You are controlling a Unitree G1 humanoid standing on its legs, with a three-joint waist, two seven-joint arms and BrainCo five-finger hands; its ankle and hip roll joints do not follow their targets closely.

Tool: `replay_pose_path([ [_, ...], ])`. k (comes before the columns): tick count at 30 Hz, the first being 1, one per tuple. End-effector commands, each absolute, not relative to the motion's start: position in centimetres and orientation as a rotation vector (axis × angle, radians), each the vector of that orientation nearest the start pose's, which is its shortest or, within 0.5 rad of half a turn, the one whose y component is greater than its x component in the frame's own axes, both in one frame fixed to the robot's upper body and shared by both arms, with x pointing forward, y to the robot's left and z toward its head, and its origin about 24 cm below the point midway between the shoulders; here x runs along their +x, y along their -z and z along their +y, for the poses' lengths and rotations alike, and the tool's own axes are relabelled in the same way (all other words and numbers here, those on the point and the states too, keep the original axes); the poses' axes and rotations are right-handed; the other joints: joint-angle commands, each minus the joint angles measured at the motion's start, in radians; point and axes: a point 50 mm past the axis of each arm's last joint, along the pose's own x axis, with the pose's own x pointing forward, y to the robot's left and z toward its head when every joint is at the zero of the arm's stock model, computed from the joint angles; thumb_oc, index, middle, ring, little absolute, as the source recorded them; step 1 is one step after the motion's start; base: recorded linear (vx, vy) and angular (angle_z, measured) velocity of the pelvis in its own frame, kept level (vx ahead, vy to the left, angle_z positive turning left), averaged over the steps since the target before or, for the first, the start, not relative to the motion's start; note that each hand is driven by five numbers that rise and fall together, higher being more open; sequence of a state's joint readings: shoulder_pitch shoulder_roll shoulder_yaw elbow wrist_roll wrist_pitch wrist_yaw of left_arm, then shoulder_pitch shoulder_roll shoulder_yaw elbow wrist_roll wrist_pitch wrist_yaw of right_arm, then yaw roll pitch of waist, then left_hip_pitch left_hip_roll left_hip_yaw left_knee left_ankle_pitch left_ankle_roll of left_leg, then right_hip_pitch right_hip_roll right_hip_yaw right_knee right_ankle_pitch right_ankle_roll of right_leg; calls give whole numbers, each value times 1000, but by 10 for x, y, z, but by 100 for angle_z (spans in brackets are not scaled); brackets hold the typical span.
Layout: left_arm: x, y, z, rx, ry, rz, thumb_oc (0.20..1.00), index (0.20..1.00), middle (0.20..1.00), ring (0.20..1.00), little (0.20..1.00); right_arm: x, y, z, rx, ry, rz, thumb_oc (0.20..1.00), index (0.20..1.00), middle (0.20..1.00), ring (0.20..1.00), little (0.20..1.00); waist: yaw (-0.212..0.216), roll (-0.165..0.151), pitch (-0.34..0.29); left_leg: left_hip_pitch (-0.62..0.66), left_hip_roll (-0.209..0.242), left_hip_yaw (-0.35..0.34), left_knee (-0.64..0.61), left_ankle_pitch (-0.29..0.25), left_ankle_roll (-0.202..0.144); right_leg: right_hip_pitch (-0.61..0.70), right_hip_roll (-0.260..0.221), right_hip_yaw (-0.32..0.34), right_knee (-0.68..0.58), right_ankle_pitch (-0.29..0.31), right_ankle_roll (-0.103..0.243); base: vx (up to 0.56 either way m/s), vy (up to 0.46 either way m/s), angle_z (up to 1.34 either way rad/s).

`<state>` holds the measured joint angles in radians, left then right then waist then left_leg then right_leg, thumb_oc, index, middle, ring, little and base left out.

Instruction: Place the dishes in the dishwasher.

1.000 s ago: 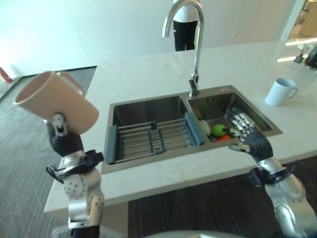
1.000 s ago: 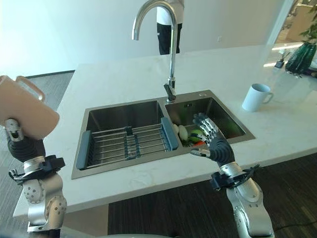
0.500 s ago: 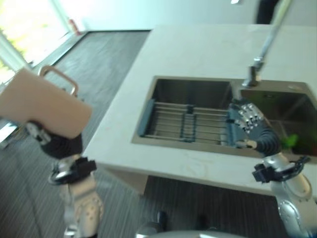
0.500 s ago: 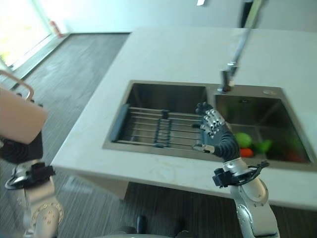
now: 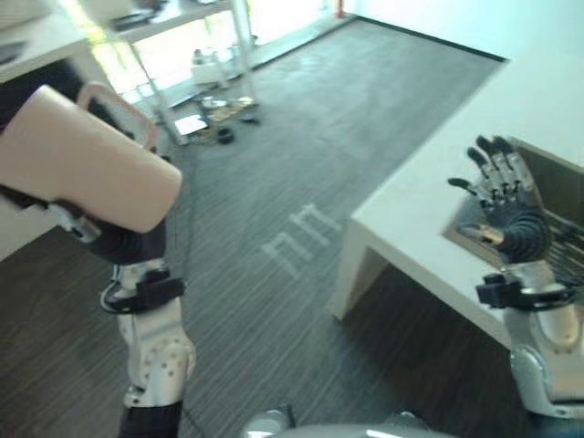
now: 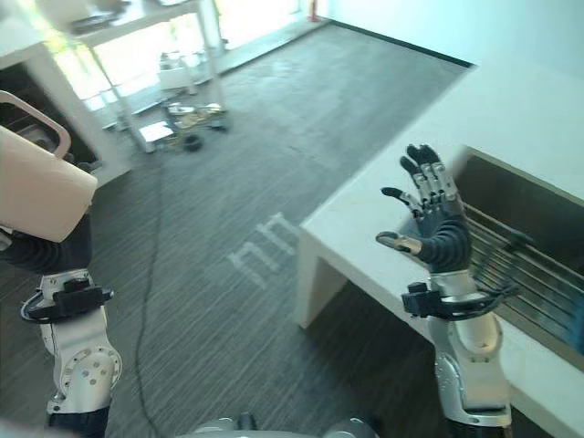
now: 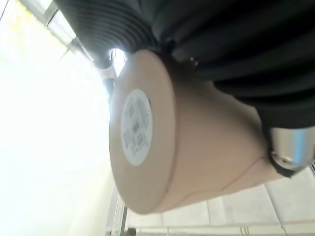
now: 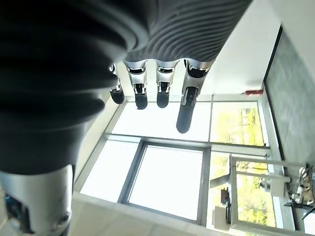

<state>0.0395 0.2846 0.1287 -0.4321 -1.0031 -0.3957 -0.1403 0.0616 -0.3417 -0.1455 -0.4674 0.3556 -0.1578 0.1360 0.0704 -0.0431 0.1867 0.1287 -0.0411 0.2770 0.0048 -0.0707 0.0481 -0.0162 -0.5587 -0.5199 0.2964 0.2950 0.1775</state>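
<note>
Left hand [image 5: 114, 239] grips a beige mug [image 5: 87, 160], held on its side above the floor [image 5: 274, 228]. Right hand [image 6: 436, 228] is raised, fingers spread and empty, over the bench [image 6: 365, 228] corner.

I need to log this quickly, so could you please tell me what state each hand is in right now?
Left hand: shut on the beige mug, held up on its side.
Right hand: open, fingers spread, holding nothing.
</note>
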Motion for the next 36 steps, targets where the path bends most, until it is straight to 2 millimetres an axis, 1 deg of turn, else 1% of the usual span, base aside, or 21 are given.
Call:
replay_pose_path([
  [1,202,-196,222,-557,189,-894,200,200,200,200,200,216,-174,-206,-120,-145,-626,1000,1000,1000,1000,1000,-31,14,-29,80,67,-98,-92,-83,-90,-31,144,35,-212,-56,63,-37,372,60],
  [2,204,-197,221,-550,200,-885,200,200,200,200,200,214,-173,-207,-113,-139,-624,1000,1000,1000,1000,1000,-42,11,-32,72,62,-128,-92,-84,-79,-47,163,89,-200,-73,61,-24,334,141],
  [3,206,-197,219,-537,217,-877,200,200,200,200,200,212,-171,-211,-108,-131,-623,1000,1000,1000,1000,1000,-59,6,-39,53,55,-166,-92,-75,-67,-61,207,158,-178,-118,50,67,289,179],
  [5,210,-187,210,-552,276,-822,200,200,200,200,200,200,-170,-226,-125,-89,-595,1000,1000,1000,1000,1000,-93,-8,-52,3,32,-287,-92,-34,-32,-32,421,359,-67,-321,4,204,295,213],
  [6,209,-184,207,-563,292,-808,200,200,200,200,200,196,-168,-230,-120,-69,-586,1000,1000,1000,1000,1000,-101,-17,-46,-3,20,-322,-92,-20,-22,-21,486,433,-68,-356,-23,183,120,260],
  [7,208,-182,205,-562,309,-806,200,200,200,200,200,192,-166,-232,-105,-58,-589,1000,1000,1000,1000,1000,-103,-24,-42,-11,6,-336,-90,-5,-21,0,528,461,-131,-376,-52,136,-71,257],
  [8,209,-181,203,-558,329,-802,200,200,200,200,200,192,-165,-230,-83,-61,-599,1000,1000,1000,1000,1000,-107,-25,-36,-7,-7,-353,-88,-2,-18,14,541,483,-159,-362,-60,87,-138,214],
  [11,206,-182,202,-541,340,-822,200,200,200,200,200,199,-167,-218,-52,-83,-628,1000,1000,1000,1000,1000,-85,0,-45,1,-7,-372,-88,2,-22,56,556,466,-200,-388,-75,99,-221,68],
  [15,203,-182,207,-533,276,-833,200,200,200,200,200,210,-169,-202,-48,-139,-625,1000,1000,1000,1000,1000,-62,21,-75,15,-7,-373,-90,0,-41,118,558,446,-304,-365,-86,121,-182,46],
  [21,199,-178,215,-505,216,-812,200,200,200,200,200,209,-165,-200,-17,-185,-589,1000,1000,1000,1000,1000,-53,31,-82,8,4,-346,-56,-6,-65,150,557,436,-367,-349,-98,77,-147,2],
  [23,197,-177,217,-501,202,-808,200,200,200,200,200,208,-165,-200,-17,-199,-583,1000,1000,1000,1000,1000,-50,27,-78,-21,0,-335,11,-19,-75,151,550,433,-368,-347,-103,22,-112,-2],
  [24,197,-176,218,-494,200,-805,200,200,200,200,200,207,-165,-201,-18,-201,-588,1000,1000,1000,1000,1000,-49,18,-65,-70,-7,-305,113,-34,-87,152,536,424,-368,-343,-107,31,-100,3],
  [25,197,-176,218,-499,203,-802,200,200,200,200,200,207,-166,-202,-22,-196,-588,1000,1000,1000,1000,1000,-49,17,-60,-88,-8,-292,162,-46,-92,159,532,418,-371,-348,-107,1,-95,8],
  [28,197,-174,218,-532,222,-794,200,200,200,200,200,207,-168,-208,-59,-171,-589,1000,1000,1000,1000,1000,-54,5,-17,-266,14,-218,450,9,-122,155,506,375,-356,-349,-129,-33,-46,49],
  [29,197,-173,217,-540,223,-787,200,200,200,200,200,207,-167,-209,-67,-170,-585,1000,1000,1000,1000,1000,-58,6,-10,-289,24,-199,475,12,-125,153,503,361,-351,-350,-132,17,1,55],
  [30,198,-172,216,-543,225,-781,200,200,200,200,200,207,-167,-210,-70,-168,-585,1000,1000,1000,1000,1000,-61,7,-5,-293,42,-178,464,16,-127,155,504,352,-351,-352,-133,72,31,65],
  [32,199,-170,215,-549,231,-766,200,200,200,200,200,207,-168,-210,-69,-162,-582,1000,1000,1000,1000,1000,-67,16,0,-270,92,-129,345,43,-140,168,512,337,-353,-365,-127,238,189,47],
  [33,196,-166,218,-556,225,-762,200,200,200,200,200,205,-166,-213,-68,-170,-572,1000,1000,1000,1000,1000,-68,47,-1,-221,138,-89,52,119,-154,197,533,338,-364,-391,-114,370,315,18],
  [34,196,-165,219,-558,223,-762,200,200,200,200,200,204,-165,-213,-74,-173,-570,1000,1000,1000,1000,1000,-67,53,-2,-218,143,-87,9,142,-158,205,539,340,-367,-397,-114,424,339,3],
  [35,196,-164,218,-564,221,-763,200,200,200,200,200,202,-164,-215,-87,-177,-567,1000,1000,1000,1000,1000,-66,63,1,-210,155,-87,-73,196,-167,226,552,350,-374,-409,-116,307,242,-1],
  [36,196,-163,218,-567,220,-764,200,200,200,200,200,200,-165,-216,-103,-183,-571,1000,1000,1000,1000,1000,-63,70,5,-229,171,-107,-88,229,-176,248,568,370,-375,-429,-124,333,273,-11],
])
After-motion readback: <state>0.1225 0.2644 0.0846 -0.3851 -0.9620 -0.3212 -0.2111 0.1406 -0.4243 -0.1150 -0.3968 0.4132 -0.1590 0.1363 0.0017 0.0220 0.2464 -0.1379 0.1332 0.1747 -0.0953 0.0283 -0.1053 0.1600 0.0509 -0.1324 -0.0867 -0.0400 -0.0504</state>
